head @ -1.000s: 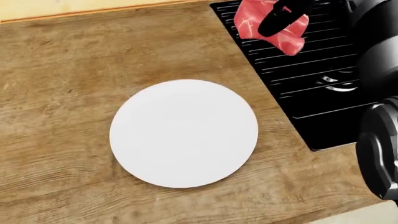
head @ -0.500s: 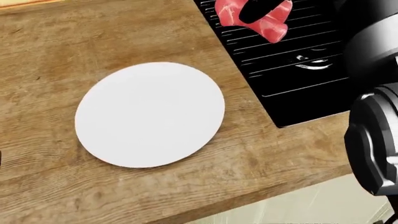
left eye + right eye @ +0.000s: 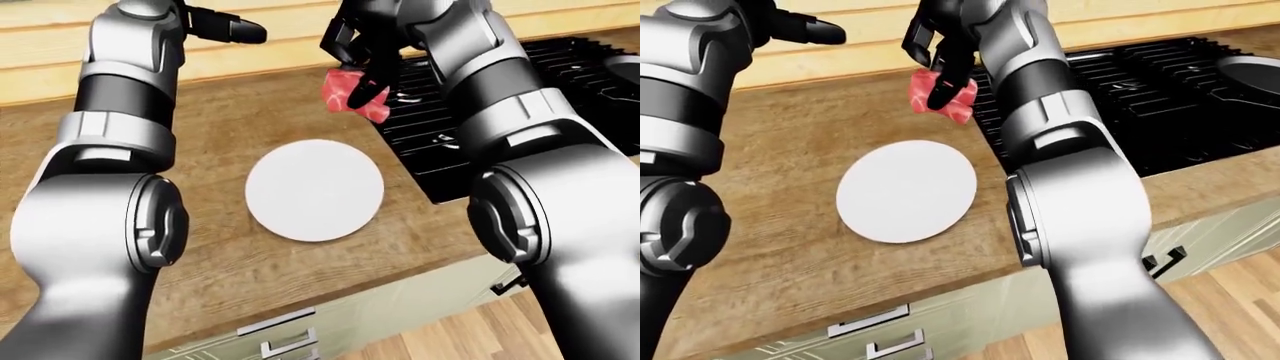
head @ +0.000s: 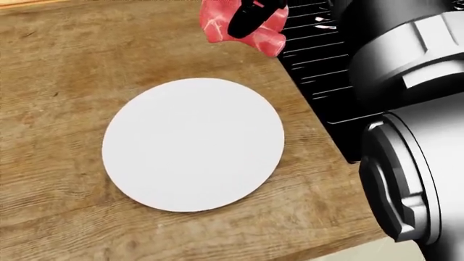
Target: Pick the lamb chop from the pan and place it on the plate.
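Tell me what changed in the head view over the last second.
The right hand carried the pink marbled lamb chop leftward, off the black stove grate to above the wooden counter. The view itself shifted too. The round white plate stayed empty and the grip stayed closed.

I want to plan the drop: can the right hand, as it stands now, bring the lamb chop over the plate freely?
Probably yes. The right hand grips the lamb chop just beyond the bare plate, with nothing between.

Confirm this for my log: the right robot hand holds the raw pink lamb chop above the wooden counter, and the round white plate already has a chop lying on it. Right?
Not quite. The round white plate is bare in the head view. The right robot hand does hold the raw pink lamb chop above the wooden counter.
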Controlling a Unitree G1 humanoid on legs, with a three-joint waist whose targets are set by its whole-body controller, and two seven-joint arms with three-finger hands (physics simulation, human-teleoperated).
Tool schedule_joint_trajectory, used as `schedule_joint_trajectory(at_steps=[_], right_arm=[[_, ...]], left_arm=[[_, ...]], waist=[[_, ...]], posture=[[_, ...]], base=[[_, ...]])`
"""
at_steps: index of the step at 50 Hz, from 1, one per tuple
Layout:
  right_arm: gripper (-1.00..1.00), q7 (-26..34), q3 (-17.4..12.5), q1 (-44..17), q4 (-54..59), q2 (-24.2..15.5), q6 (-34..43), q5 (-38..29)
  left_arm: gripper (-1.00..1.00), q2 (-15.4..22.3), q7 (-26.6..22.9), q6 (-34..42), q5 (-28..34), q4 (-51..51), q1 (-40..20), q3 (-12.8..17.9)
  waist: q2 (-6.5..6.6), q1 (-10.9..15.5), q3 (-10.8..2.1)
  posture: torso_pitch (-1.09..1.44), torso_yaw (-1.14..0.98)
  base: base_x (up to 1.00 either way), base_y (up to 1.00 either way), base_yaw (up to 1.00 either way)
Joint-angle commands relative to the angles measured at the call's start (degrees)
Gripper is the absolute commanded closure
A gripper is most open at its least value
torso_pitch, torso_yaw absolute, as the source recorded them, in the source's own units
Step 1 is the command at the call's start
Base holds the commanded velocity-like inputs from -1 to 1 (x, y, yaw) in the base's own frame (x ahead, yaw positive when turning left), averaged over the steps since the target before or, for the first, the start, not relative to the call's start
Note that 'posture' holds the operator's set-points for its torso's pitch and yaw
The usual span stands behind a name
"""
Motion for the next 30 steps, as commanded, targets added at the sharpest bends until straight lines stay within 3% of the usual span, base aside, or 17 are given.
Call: schedule_joint_trajectory(at_steps=[1, 30], right_arm=[[1.0, -0.44, -0.34, -2.87, -3.04, -0.4, -0.76, 0.65], [1.0, 9.62, 2.77, 3.55, -21.7, 6.13, 6.57, -0.69]], left_arm=[[-1.0, 0.68, 0.27, -1.74, 0.22, -2.28, -2.61, 0.08], [-1.0, 0.59, 0.36, -1.66, 0.52, -2.25, -2.71, 0.12]], waist=[[0.34, -0.11, -2.36], [1.07, -0.6, -1.68]], posture=[[0.0, 0.0], [0.0, 0.0]], base=[[0.0, 0.0, 0.0], [0.0, 0.0, 0.0]])
